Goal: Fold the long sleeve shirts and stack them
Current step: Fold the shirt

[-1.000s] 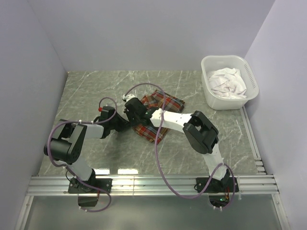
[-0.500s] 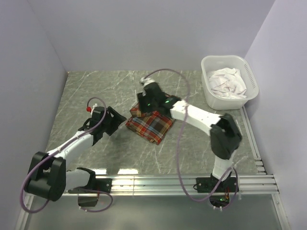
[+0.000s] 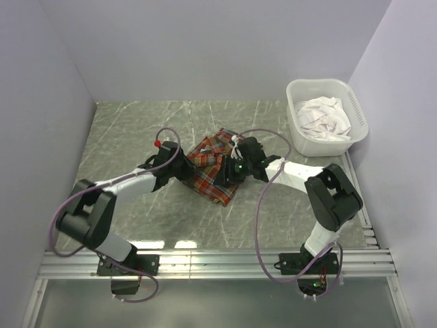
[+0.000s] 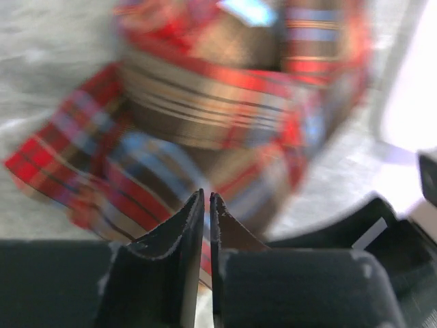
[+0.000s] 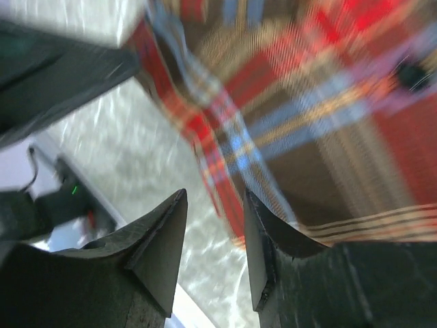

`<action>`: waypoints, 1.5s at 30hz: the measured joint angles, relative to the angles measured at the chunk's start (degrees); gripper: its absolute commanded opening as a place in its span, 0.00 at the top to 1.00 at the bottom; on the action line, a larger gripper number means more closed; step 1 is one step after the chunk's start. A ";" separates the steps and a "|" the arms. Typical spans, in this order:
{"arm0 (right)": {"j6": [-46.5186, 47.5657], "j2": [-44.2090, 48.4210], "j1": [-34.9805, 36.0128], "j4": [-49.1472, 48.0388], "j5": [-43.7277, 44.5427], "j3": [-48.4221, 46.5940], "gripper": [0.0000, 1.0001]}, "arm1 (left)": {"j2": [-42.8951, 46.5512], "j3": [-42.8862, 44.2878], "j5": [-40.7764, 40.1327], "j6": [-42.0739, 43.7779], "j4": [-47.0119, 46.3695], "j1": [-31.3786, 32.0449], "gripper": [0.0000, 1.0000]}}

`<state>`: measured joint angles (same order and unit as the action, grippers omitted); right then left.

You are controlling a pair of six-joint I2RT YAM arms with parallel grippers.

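Arms converged on the plaid shirt (image 3: 208, 182), which lay as a folded bundle near the middle of the table (image 3: 136, 130); you had brought them in from opposite sides, so that the cloth sat between the two wrists.

Your left gripper (image 4: 207, 205) stood at the bundle's left edge with its jaws drawn almost together, only a thin slit between them; the blurred wrist view did not show whether a fold of cloth was nipped in that slit. That narrow set suited pinching a single layer at the hem, or pinning the edge down, rather than scooping the whole bundle.

Your right gripper (image 5: 215, 229) hung low over the shirt's right half, its jaws parted to a moderate gap with nothing in it; plaid and bare table showed through; it looked poised to take an edge, not to carry one.

Well apart at the far right, the basket (image 3: 321, 147) held crumpled white cloth (image 3: 324, 117), out of both arms' way; the folding space was probably kept central so that either arm could reach every side. The fold looked well along, the stacking not yet begun.
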<state>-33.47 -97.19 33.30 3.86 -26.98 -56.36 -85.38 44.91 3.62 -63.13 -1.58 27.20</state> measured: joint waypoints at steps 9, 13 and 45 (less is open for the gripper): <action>-4.26 -9.77 1.73 -4.04 -9.57 0.74 0.54 | -10.93 -0.85 1.84 -2.54 -2.29 -5.44 0.91; -5.64 -14.82 5.38 -5.31 -11.50 -5.62 0.54 | -15.85 6.97 2.12 -0.42 1.79 -11.10 0.88; -13.66 -14.19 -16.96 -27.52 -10.64 5.33 0.56 | -9.49 2.95 -1.42 3.63 1.84 -10.97 0.29</action>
<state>-47.13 -111.37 16.34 -23.66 -37.63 -51.03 -94.87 47.86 2.20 -59.51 0.25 16.23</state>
